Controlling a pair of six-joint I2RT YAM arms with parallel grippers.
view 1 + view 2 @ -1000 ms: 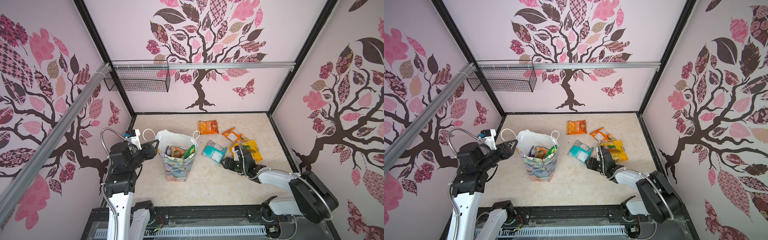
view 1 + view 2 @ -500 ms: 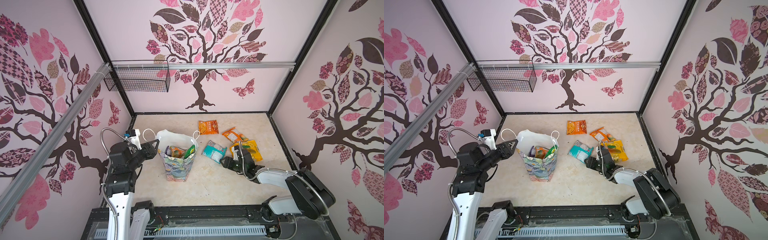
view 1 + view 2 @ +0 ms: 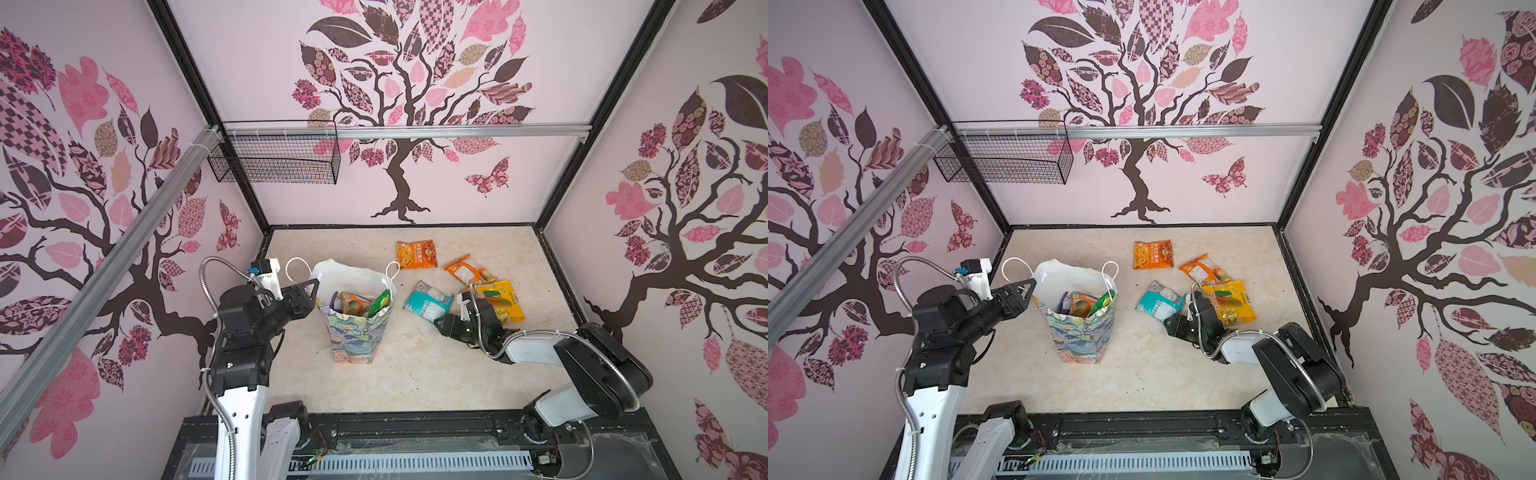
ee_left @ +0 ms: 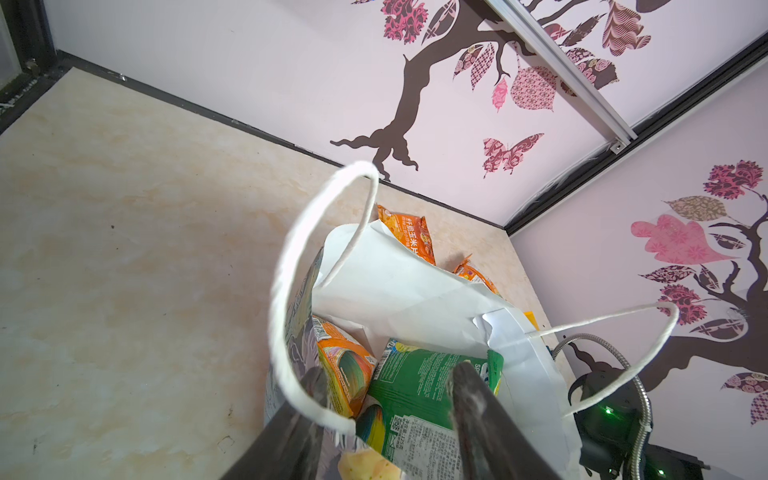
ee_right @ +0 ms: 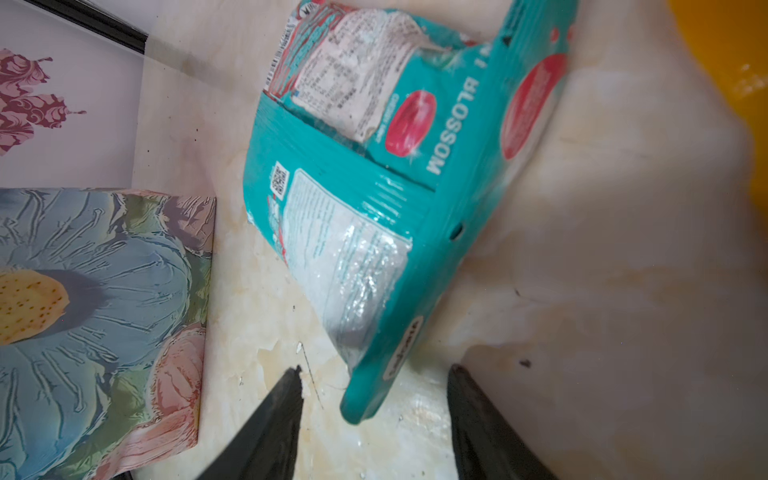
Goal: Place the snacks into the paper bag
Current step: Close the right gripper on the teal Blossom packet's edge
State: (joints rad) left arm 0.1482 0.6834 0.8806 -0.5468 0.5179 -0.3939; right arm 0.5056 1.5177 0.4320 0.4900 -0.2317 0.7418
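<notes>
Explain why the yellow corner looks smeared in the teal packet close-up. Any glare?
Right wrist view: the yellow packet sits at the frame's edge, out of focus; the teal packet shows glare on its crinkled film. Left wrist view: the near cord handle looks fuzzy.

Enclosed robot test booth; tree-decal walls, aluminium rail, marble-look floor.

We see pink walls with tree decals, a beige marbled floor, a wire basket, a metal rail.

Paper bag left of loose snacks, packets inside bag
</notes>
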